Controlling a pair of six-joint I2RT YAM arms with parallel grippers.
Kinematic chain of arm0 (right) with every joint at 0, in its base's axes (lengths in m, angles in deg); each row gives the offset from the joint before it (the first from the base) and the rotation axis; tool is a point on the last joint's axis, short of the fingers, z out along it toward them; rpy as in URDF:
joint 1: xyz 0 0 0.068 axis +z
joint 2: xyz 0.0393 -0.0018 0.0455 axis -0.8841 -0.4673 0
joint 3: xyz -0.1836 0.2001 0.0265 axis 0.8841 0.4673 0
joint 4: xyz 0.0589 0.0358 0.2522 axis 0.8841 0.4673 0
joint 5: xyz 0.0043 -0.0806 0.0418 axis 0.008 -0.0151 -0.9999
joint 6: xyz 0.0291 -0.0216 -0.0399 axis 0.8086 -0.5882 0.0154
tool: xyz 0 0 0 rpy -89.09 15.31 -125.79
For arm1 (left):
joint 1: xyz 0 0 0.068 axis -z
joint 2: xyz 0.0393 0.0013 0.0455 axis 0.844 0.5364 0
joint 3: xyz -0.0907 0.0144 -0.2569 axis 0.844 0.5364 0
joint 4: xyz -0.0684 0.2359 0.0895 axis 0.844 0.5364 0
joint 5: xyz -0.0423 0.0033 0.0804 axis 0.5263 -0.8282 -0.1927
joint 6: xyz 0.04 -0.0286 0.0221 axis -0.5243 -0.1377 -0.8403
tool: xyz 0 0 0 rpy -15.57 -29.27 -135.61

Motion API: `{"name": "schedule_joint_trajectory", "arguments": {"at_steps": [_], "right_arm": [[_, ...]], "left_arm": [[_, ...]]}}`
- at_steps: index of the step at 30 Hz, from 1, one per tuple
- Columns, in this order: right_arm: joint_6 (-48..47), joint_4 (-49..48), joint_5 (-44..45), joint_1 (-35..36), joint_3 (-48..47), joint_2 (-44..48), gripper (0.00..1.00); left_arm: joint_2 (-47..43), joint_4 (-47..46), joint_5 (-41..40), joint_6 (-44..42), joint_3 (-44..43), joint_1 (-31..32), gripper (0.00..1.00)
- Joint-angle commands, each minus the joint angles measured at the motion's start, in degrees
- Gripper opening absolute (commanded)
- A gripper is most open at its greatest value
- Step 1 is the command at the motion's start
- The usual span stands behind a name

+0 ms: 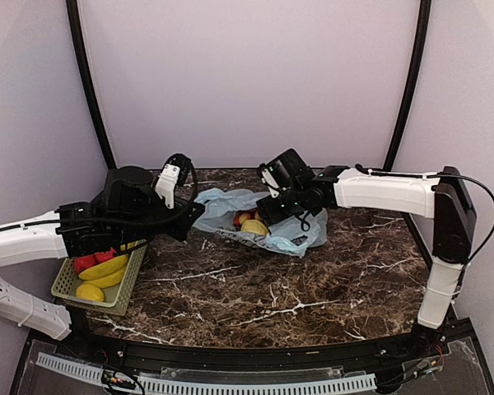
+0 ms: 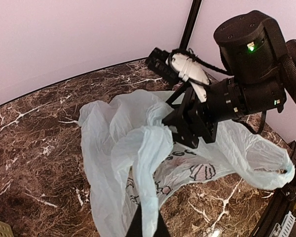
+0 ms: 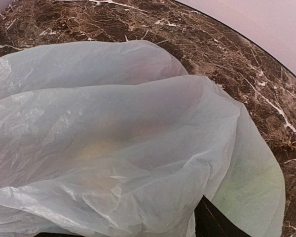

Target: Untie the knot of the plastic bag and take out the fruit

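Pale lilac walls [image 1: 247,82] enclose a dark brown marble counter [image 1: 255,304] veined with white. Toward the back of it lies the plastic bag [image 1: 300,234], thin, crinkled and translucent, pale blue-green, with a faint dark print of shell-like shapes on its side.

Some fruit [image 1: 249,224] shows at the bag's middle in the overhead view: a round yellow-green piece with a smaller red-orange piece just beside it. Seen from the right wrist, the film fills the frame, and a green shape and a yellowish shape glow dimly through it.

The left tool [image 2: 148,222] sits at the bag's left side, clamped tight on a gathered strand of the plastic. That strand is pulled up off the counter into a taut ridge.

The right tool [image 2: 192,133] reaches in from the right and presses down on top of the bag, near its middle. Its two dark fingers stand wide apart with film bulging between them; whether they pinch any plastic cannot be told.

Well to the left, at the counter's edge, a pale green basket [image 1: 66,284] holds yellow bananas [image 1: 107,267] and red fruit.
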Motion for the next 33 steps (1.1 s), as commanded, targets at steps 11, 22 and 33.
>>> {"name": "schedule_joint_trajectory", "arguments": {"at_steps": [11, 22, 33], "right_arm": [[0.3, -3.2, -6.6, -11.6, 1.3, 12.6, 0.03], [-1.2, -8.2, -22.7, -11.4, 7.3, 16.6, 0.00], [-2.3, -8.6, -24.9, -11.1, 8.3, 19.0, 0.00]], "left_arm": [[-9.5, 2.8, 1.3, -0.1, 11.2, -0.5, 0.01], [-5.1, 14.2, 8.2, -1.6, -1.9, -0.4, 0.68], [11.2, 28.8, 15.9, -3.3, -28.8, -2.4, 0.97]]}}
